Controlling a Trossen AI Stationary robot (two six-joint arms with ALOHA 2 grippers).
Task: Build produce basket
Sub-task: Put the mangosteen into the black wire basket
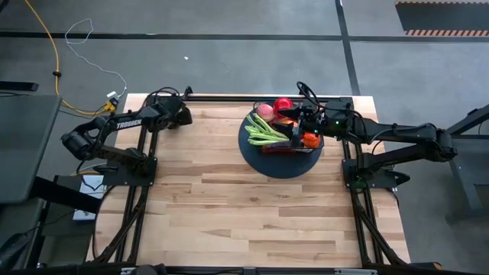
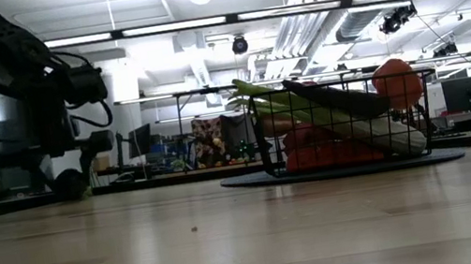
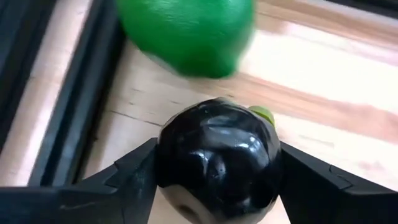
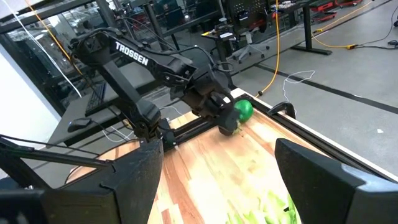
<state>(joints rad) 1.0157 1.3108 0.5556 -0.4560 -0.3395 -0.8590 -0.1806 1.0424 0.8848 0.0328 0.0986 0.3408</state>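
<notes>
Jaws of the left gripper (image 3: 214,180) straddle the eggplant (image 3: 217,158) at the worktop's far-left corner, grip unconfirmed; right gripper (image 4: 214,180) open over the basket (image 1: 293,145); next, lift it across

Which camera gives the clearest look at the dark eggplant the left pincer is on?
The left wrist view: the glossy dark eggplant fills the frame between the left pincer fingers, beside a round green fruit. The right wrist view shows only the green fruit at that pincer. The high and low views hide the eggplant.
</notes>
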